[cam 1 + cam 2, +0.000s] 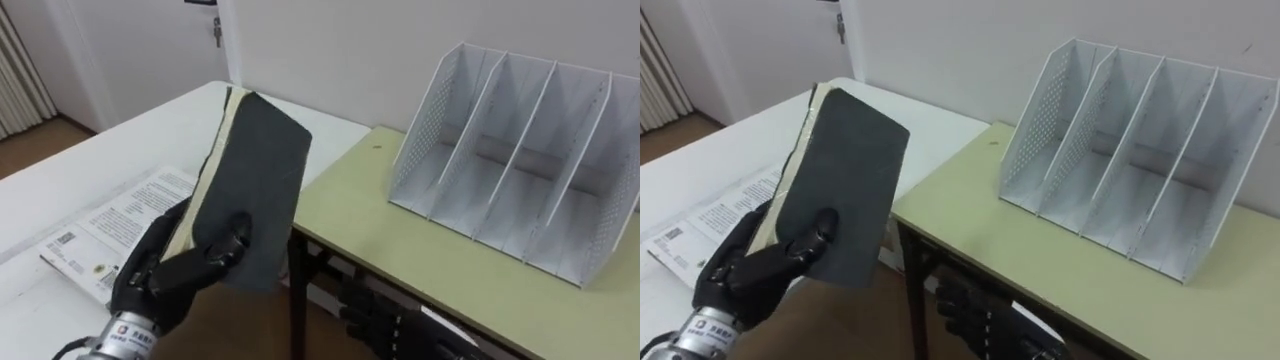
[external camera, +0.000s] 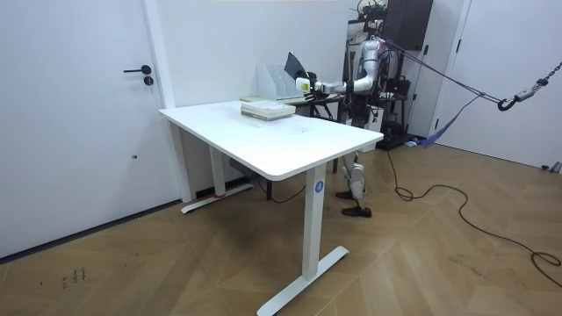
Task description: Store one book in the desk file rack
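Note:
My left hand (image 1: 170,275) (image 1: 755,270) is shut on a dark-covered book (image 1: 250,185) (image 1: 835,185) with cream page edges, holding it upright and tilted in the air over the gap between the white table and the green desk. The white perforated file rack (image 1: 520,165) (image 1: 1130,150) stands on the green desk (image 1: 400,250) to the right, its slots bare. My right hand (image 1: 385,320) (image 1: 975,315) hangs low below the desk's front edge, fingers relaxed. In the room view the robot (image 2: 364,79) stands beyond the white table, the book (image 2: 294,66) raised before the rack (image 2: 272,83).
A white table (image 1: 100,150) (image 2: 263,132) lies at the left with a printed booklet (image 1: 110,230) (image 1: 700,225) on it. A stack of books (image 2: 268,110) rests on that table in the room view. A white wall rises behind the rack.

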### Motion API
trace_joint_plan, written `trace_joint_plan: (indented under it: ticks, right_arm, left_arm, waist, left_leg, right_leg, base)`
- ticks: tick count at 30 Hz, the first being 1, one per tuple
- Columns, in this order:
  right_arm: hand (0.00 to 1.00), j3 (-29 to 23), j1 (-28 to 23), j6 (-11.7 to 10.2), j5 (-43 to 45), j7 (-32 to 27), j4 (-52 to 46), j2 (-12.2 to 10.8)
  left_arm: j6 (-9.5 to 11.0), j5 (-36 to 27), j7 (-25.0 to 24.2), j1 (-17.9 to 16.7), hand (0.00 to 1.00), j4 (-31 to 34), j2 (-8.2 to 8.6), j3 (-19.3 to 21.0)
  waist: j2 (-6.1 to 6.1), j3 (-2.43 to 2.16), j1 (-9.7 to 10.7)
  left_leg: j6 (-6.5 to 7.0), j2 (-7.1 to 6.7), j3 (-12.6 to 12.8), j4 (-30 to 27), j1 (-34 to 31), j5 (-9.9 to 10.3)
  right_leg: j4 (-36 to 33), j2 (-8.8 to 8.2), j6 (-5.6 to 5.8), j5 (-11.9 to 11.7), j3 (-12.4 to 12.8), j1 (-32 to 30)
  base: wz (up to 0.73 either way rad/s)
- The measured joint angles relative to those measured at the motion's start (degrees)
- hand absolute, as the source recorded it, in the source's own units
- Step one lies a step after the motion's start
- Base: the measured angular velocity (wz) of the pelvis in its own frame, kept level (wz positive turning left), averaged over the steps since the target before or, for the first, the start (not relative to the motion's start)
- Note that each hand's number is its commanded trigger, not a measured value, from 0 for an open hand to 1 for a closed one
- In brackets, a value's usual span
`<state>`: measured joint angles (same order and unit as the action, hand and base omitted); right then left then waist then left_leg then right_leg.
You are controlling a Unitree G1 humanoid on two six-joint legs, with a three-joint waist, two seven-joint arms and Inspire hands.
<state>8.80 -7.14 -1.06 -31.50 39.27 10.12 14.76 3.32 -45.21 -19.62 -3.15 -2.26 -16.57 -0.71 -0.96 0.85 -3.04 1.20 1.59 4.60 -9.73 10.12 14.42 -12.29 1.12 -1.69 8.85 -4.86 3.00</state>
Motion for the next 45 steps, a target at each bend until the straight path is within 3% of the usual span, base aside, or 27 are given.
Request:
trace_joint_plan:
  ticks: [4,12,17,21,26,33,34,35,36,40,45]
  right_arm:
    - [0.0,-0.1,1.7,1.9,-10.0,1.9,-0.3,-0.6]
    - [0.0,1.5,1.7,5.6,-26.8,5.8,-2.6,-2.5]
    - [0.0,1.1,1.8,7.4,-33.7,5.9,-3.4,-2.5]
    - [0.0,1.0,1.8,8.9,-40.8,6.0,-6.1,-2.4]
    - [0.0,0.7,1.8,10.4,-42.7,5.9,-6.5,-2.5]
    - [0.0,0.7,1.3,14.3,-42.0,5.9,-6.5,-1.2]
    - [0.54,0.7,1.2,14.8,-41.9,5.8,-6.5,-0.9]
    - [0.81,0.7,1.2,14.9,-41.9,5.8,-6.5,-0.8]
    - [1.0,0.7,1.2,14.9,-41.9,5.9,-6.5,-0.8]
    - [1.0,0.6,1.2,15.7,-41.8,4.5,-6.7,0.3]
    - [1.0,0.1,1.2,16.0,-41.6,2.4,-6.8,1.4]
  left_arm:
    - [-2.6,-6.0,-5.3,0.0,1.0,-0.1,0.05,-0.2]
    - [-7.8,-9.1,-14.5,0.0,1.0,-0.2,0.06,-3.0]
    - [-8.9,-9.3,-18.4,0.1,1.0,0.0,-0.19,-3.0]
    - [-11.8,-9.3,-22.2,1.1,1.0,0.5,-0.2,-3.3]
    - [-14.1,-9.3,-25.2,2.8,1.0,0.5,-0.2,-4.0]
    - [-18.0,-9.2,-26.8,3.7,1.0,0.5,-0.32,-4.0]
    - [-18.6,-9.1,-26.8,3.7,1.0,0.5,-0.52,-4.1]
    - [-18.9,-9.1,-26.8,3.7,1.0,0.5,-0.65,-4.2]
    - [-19.5,-9.1,-26.8,3.7,1.0,0.5,-0.92,-4.2]
    - [-20.9,-9.0,-27.2,3.7,1.0,0.5,-2.69,-4.3]
    - [-21.4,-9.0,-28.3,3.7,1.0,0.5,-3.29,-4.7]
  waist:
    - [-0.03,-0.01,-0.1]
    - [-0.47,-0.23,0.0]
    - [-1.26,-0.82,1.2]
    - [-2.07,-1.34,1.5]
    - [-2.33,-1.1,1.3]
    - [-2.53,-0.93,1.6]
    - [-2.55,-0.92,1.6]
    - [-2.56,-0.93,1.6]
    - [-2.52,-0.99,1.5]
    - [-2.52,-1.01,1.5]
    - [-2.56,-1.06,1.3]
  left_leg:
    - [0.0,-0.02,0.0,-0.3,-0.7,0.0]
    - [-0.01,0.02,0.0,-1.2,-1.6,0.0]
    - [0.01,0.02,0.0,-1.3,-1.7,0.0]
    - [0.0,0.06,0.1,-1.6,-1.4,0.0]
    - [0.01,-0.02,0.2,-1.7,-0.8,0.0]
    - [0.02,-0.11,0.2,-1.8,-1.0,0.1]
    - [0.02,-0.1,0.3,-1.8,-1.1,0.1]
    - [0.02,-0.1,0.4,-1.8,-1.3,0.1]
    - [0.02,-0.11,0.6,-1.9,-1.6,0.1]
    - [0.02,-0.09,1.4,-1.9,-1.6,0.1]
    - [0.02,-0.13,1.7,-1.9,-1.5,0.1]
  right_leg:
    - [-0.4,-0.04,0.0,0.0,0.0,-0.4]
    - [-1.0,-0.08,-0.11,-0.1,0.0,-1.1]
    - [-1.3,-0.07,-0.11,0.0,0.1,-1.1]
    - [-1.4,-0.01,-0.15,-0.1,0.2,-0.8]
    - [-1.8,0.02,-0.19,0.1,0.9,-0.6]
    - [-2.2,0.05,-0.15,0.2,1.2,-1.0]
    - [-2.3,0.06,-0.16,0.2,1.2,-1.1]
    - [-2.3,0.06,-0.17,0.2,1.2,-1.3]
    - [-2.5,0.06,-0.17,0.2,1.4,-1.8]
    - [-2.6,0.02,-0.17,0.2,1.7,-1.9]
    - [-2.5,-0.01,-0.13,0.2,1.8,-1.9]
  base:
    - [0.0]
    - [0.01]
    - [0.0]
    - [0.0]
    - [-0.04]
    - [-0.01]
    - [0.0]
    - [-0.03]
    - [-0.07]
    - [-0.06]
    - [-0.02]
